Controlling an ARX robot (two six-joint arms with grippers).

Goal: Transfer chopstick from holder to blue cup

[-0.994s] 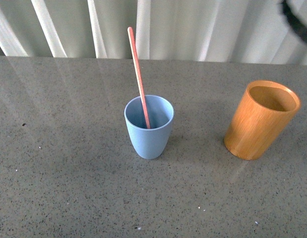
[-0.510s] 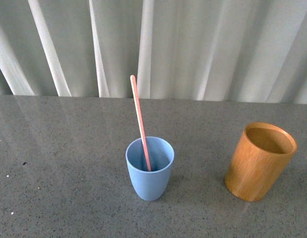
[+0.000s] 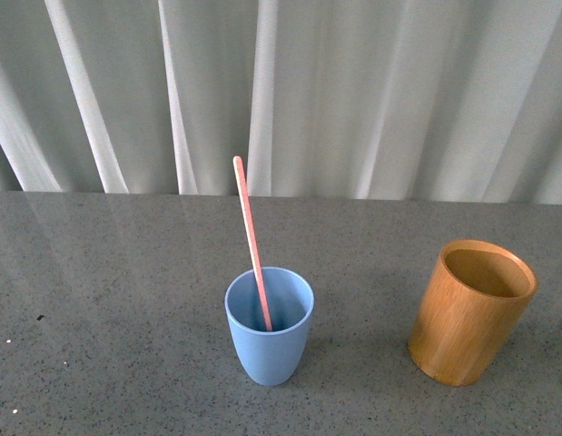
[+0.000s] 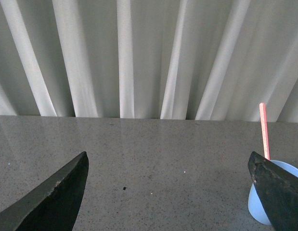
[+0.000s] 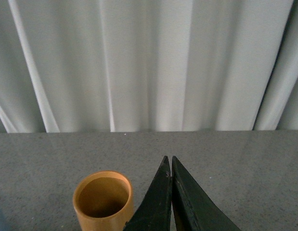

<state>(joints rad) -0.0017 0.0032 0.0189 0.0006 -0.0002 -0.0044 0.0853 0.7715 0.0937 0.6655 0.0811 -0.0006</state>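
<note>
A thin pink chopstick [image 3: 251, 241] stands leaning in the blue cup [image 3: 269, 335] at the middle of the table in the front view. The orange-brown holder [image 3: 469, 313] stands to its right, and its inside looks empty. Neither arm shows in the front view. In the left wrist view my left gripper [image 4: 168, 161] is open over bare table, with the blue cup [image 4: 257, 204] and the chopstick [image 4: 264, 130] just past one fingertip. In the right wrist view my right gripper [image 5: 168, 159] is shut on nothing, its tips beside the holder [image 5: 103, 199].
The grey speckled table [image 3: 108, 300] runs back to a white pleated curtain [image 3: 353, 91].
The front view has tilted upward, so the cup, chopstick and holder sit lower in the picture and more curtain shows. A dark arm part at the top right corner has gone.
</note>
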